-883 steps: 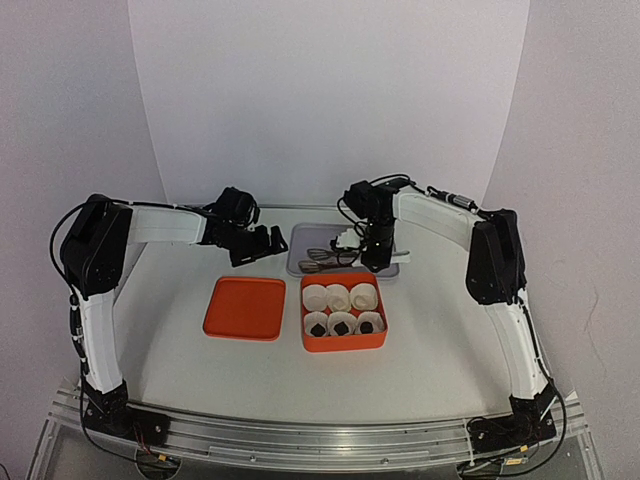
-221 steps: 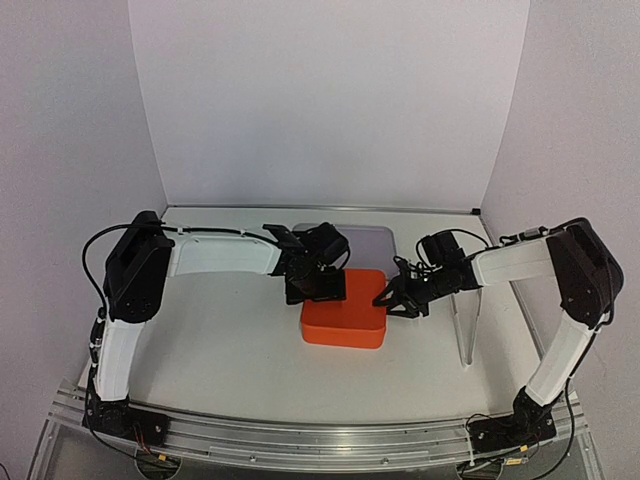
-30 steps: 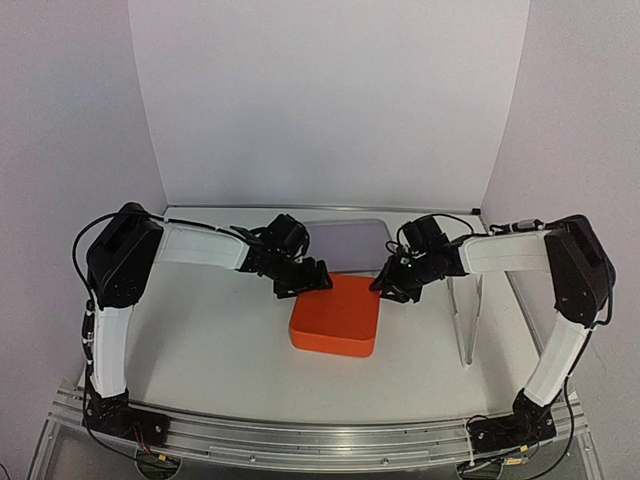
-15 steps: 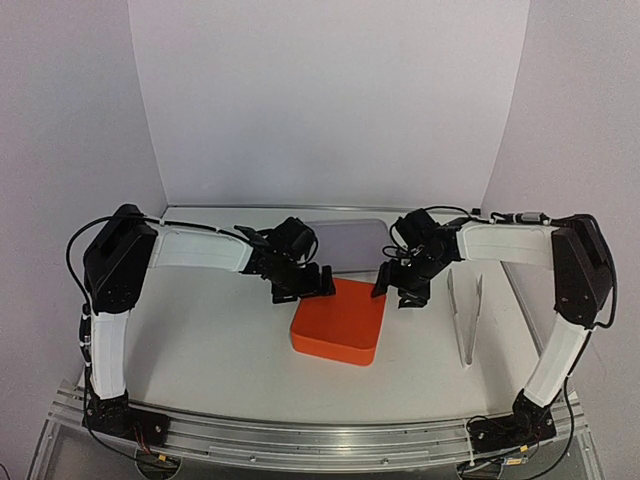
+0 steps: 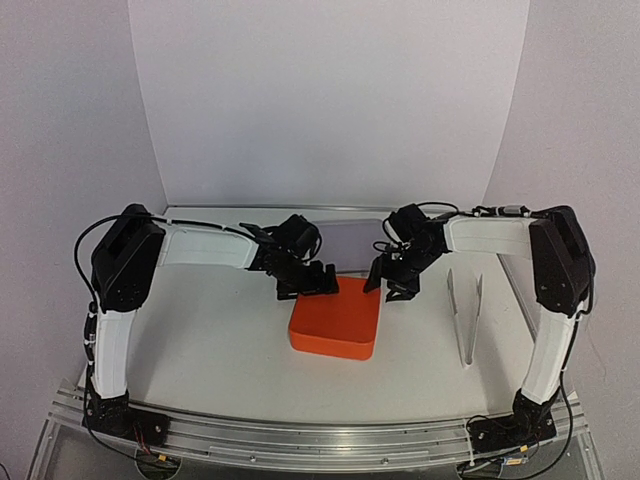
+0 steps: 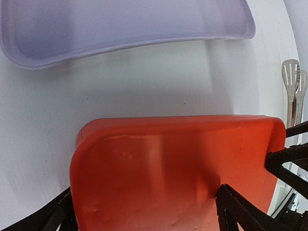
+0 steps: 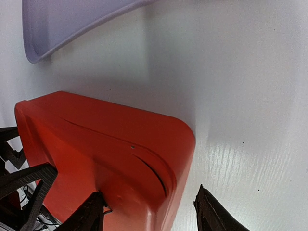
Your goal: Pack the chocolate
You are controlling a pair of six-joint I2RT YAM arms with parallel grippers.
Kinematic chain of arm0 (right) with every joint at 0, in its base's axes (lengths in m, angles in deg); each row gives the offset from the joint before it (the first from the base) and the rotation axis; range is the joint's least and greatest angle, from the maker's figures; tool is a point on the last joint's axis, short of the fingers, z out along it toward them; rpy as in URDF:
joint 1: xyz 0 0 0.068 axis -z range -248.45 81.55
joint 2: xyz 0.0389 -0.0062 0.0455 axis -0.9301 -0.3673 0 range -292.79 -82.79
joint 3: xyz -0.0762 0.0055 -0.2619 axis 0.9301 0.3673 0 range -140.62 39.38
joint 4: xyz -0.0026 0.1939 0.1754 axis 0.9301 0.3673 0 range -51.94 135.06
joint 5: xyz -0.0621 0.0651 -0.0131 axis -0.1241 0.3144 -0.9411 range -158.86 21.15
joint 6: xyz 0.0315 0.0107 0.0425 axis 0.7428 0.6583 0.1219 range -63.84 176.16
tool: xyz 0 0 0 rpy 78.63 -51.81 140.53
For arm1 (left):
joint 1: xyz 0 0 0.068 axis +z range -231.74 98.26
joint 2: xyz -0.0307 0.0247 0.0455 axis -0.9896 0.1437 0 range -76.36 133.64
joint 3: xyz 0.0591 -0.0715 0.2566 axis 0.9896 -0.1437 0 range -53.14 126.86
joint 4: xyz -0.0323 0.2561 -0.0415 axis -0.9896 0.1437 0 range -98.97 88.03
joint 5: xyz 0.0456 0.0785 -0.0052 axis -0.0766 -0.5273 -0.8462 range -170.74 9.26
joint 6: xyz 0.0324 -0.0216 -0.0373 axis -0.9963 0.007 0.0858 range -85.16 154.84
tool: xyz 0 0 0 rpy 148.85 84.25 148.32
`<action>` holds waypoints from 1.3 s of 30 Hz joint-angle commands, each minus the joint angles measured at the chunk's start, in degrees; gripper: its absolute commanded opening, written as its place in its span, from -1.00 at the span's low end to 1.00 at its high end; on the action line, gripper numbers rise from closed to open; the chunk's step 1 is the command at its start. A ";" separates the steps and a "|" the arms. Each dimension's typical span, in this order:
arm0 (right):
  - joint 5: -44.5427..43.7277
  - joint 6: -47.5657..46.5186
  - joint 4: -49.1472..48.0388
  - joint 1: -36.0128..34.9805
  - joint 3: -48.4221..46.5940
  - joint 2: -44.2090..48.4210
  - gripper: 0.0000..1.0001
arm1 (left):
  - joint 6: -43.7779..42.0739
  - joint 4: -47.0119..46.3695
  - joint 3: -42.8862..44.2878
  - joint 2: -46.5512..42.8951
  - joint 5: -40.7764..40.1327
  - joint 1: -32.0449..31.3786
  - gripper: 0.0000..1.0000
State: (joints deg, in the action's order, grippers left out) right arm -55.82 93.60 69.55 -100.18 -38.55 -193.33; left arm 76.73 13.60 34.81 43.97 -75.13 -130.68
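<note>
Two grippers stand at the far edge of an orange box [image 5: 335, 320] that sits near the middle of the white table [image 5: 200, 340]. The left gripper [image 5: 312, 287] is at the far left corner of the box, and the right gripper [image 5: 385, 290] is at the far right corner. An orange lid [image 6: 163, 168] covers the box fully, so no chocolate is visible, and what is under the lid cannot be told.

In the left wrist view, the left fingers [image 6: 238, 211] are spread wide, one at the left edge of the lid and the other above its surface. They hold nothing. In the right wrist view, the right fingers [image 7: 89, 214] are also wide apart: one is over the box, the other over the bare table just beside its rounded corner. Whether any finger touches the box, I cannot tell.

Behind the box lies a pale lilac tray [image 5: 345, 235], apart from it. Metal tongs [image 5: 466, 320] lie on the table to the right of the box.
</note>
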 commanded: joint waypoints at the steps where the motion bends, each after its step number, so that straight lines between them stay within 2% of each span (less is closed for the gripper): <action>1: 3.81 0.00 -0.89 -0.10 -1.20 -3.00 0.21 | -2.91 -0.65 4.13 3.12 4.24 -0.09 0.81; 9: 7.07 -3.91 -3.33 -0.10 -2.83 -5.30 0.15 | -6.82 3.03 9.39 7.20 4.60 -0.75 0.49; 16: 10.41 -3.42 -3.27 -0.41 -3.70 -7.82 0.08 | -14.96 11.84 21.11 14.92 0.95 -6.02 0.34; 19: 11.46 -2.86 -3.27 -0.62 -4.47 -9.21 -0.04 | -17.68 14.25 23.89 17.59 0.93 -8.45 0.23; 22: 12.15 -2.45 -3.27 -0.79 -5.31 -10.59 -0.11 | -19.09 13.72 22.94 18.15 2.49 -9.72 0.18; 26: 12.60 -1.73 -3.27 -0.93 -6.17 -12.16 -0.33 | -19.96 13.26 20.77 18.21 3.68 -10.38 0.06; 33: 13.69 -0.36 -3.27 -2.62 -7.96 -14.82 -0.63 | -22.41 12.96 20.91 18.41 4.29 -13.28 0.01; 39: 12.31 4.19 -3.39 -3.87 -6.11 -17.65 -0.97 | -22.64 13.42 21.63 20.26 5.19 -14.96 -0.04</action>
State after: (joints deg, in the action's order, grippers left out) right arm -51.46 94.93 76.18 -96.26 -47.73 -200.74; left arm 62.73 26.57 57.84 56.28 -81.98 -131.45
